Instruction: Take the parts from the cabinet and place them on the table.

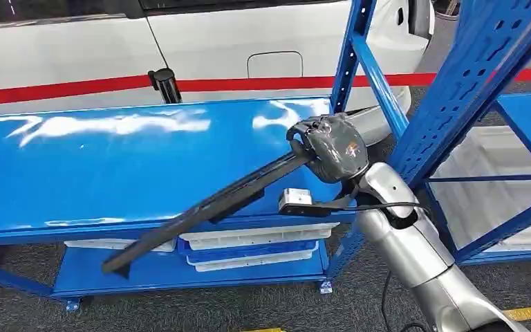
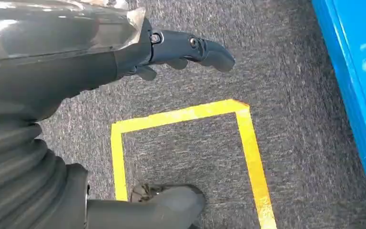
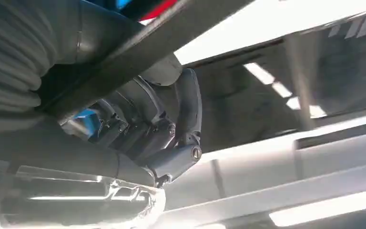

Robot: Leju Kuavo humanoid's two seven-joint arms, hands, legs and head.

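Gripping wiper blade (image 1: pixel 207 207) end, right hand (image 1: pixel 332 146) above blue table (image 1: pixel 110 173).

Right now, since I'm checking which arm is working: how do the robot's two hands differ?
The right hand grips a long black wiper blade, raised above the blue table; the left hand holds nothing. The right hand's fingers are curled around the part, while the left hand's fingers are extended over grey carpet marked with yellow tape. Both have dark fingers.

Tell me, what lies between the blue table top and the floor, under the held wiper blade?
In the head view, a lower blue shelf carrying stacked white trays.
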